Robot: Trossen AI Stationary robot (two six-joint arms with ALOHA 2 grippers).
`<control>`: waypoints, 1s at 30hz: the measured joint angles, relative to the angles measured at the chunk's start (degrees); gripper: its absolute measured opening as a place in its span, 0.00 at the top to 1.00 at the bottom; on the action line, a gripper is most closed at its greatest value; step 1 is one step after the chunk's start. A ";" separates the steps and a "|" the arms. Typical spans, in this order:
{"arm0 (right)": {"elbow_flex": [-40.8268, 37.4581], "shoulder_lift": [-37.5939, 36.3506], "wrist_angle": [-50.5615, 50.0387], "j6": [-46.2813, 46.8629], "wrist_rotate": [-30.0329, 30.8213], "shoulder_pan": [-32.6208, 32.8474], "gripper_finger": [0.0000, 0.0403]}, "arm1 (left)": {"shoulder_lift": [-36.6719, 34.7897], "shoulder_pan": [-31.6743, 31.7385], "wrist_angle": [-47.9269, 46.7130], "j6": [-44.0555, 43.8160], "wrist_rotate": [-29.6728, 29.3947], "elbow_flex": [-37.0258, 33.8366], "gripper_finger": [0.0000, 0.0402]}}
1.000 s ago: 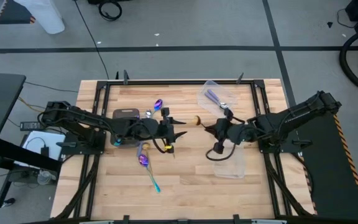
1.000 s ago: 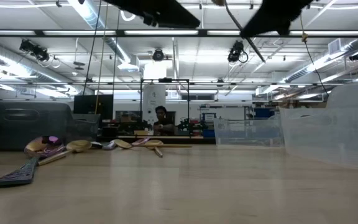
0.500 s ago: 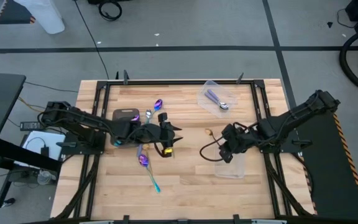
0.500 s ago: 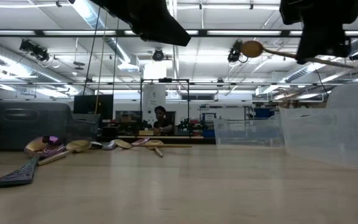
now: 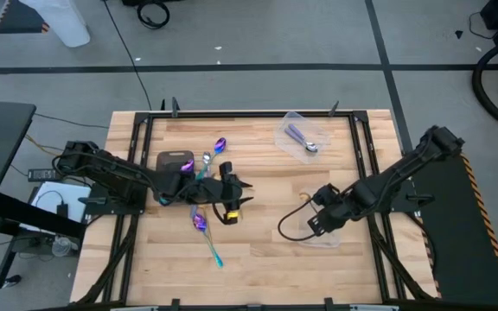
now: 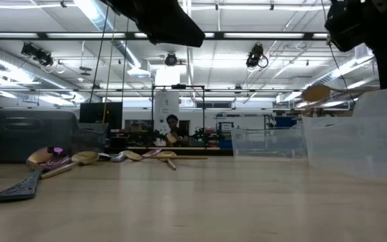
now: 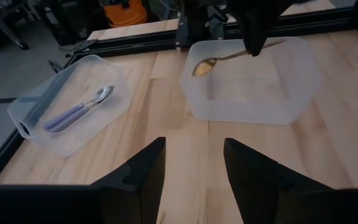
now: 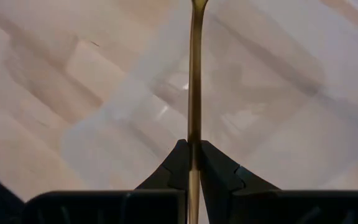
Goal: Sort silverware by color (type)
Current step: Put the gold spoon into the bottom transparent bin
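Right gripper: the right gripper (image 8: 193, 163) is over the near clear box (image 7: 247, 87) on the right side of the table (image 5: 266, 268). Its fingers are pinched tight on the handle of a gold spoon (image 7: 229, 57).
Gold spoon: it is up in the air, not touching the box floor. Its bowl hangs over the box's edge.
Left gripper: the left gripper (image 7: 192, 163) is near the middle of the table, above the wood. Its fingers are spread apart and hold nothing.
Lilac spoons: two silver spoons with lilac handles lie flat in the far clear box (image 5: 303, 132), at the back of the table.
Purple-blue spoons: one (image 5: 204, 231) lies on the wood near the left gripper, teal handle toward the front. Another (image 5: 220, 144) lies farther back, just beside the grey tray (image 5: 175, 161).
Other spoons: a few more lie close to the tray, partly hidden by the left arm.
Room: a person (image 6: 173, 130) is far behind the table.
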 joint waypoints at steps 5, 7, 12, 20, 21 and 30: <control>0.00 3.63 -2.51 2.53 -2.01 -0.08 0.93 | 0.00 -0.73 0.02 0.02 0.01 0.00 0.57; -0.02 5.17 -3.58 3.09 -2.23 -0.43 0.93 | 0.00 -0.83 0.01 0.02 0.08 0.00 0.57; -0.02 8.34 -3.76 2.30 -2.23 -1.44 0.92 | 0.00 -1.45 -0.24 0.28 0.14 0.00 0.57; -0.07 8.67 -3.93 -0.02 -2.21 -2.99 0.79 | 0.00 -1.46 -0.37 0.77 0.14 0.00 0.57; -0.07 8.04 -4.07 -0.28 -2.29 -3.18 0.77 | 0.00 -1.49 -0.19 1.01 0.14 0.00 0.57; -0.06 -1.37 -2.80 -6.60 5.25 -3.92 0.70 | -0.07 -2.04 -3.51 -1.30 0.17 0.00 0.57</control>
